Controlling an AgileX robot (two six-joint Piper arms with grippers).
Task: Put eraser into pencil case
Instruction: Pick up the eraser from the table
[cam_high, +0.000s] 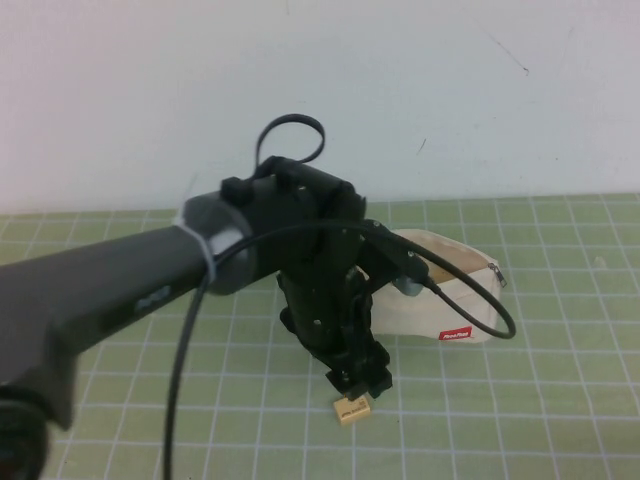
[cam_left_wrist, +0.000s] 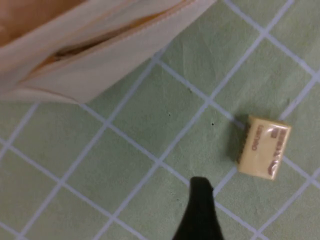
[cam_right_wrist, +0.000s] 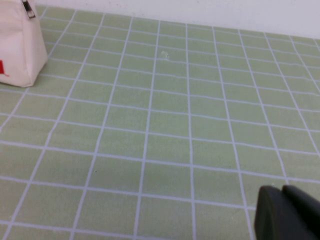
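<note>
The eraser (cam_high: 351, 409), a tiny tan block with dark print, lies on the green grid mat just below my left gripper (cam_high: 360, 385), which points down over it. In the left wrist view the eraser (cam_left_wrist: 263, 147) lies free on the mat beyond one black fingertip (cam_left_wrist: 200, 200); the other finger is out of frame, and the left gripper (cam_left_wrist: 252, 220) is open and empty. The cream pencil case (cam_high: 450, 290) with its red label lies behind, its zip slit gaping (cam_left_wrist: 90, 50). My right gripper (cam_right_wrist: 285, 215) is shut and empty, low over bare mat, away from the case (cam_right_wrist: 17, 45).
The left arm and its black cable (cam_high: 480, 290) hang over the pencil case's left end and hide it. A white wall (cam_high: 450, 90) closes off the back edge of the mat. Open mat (cam_right_wrist: 165, 125) lies to the right of the case.
</note>
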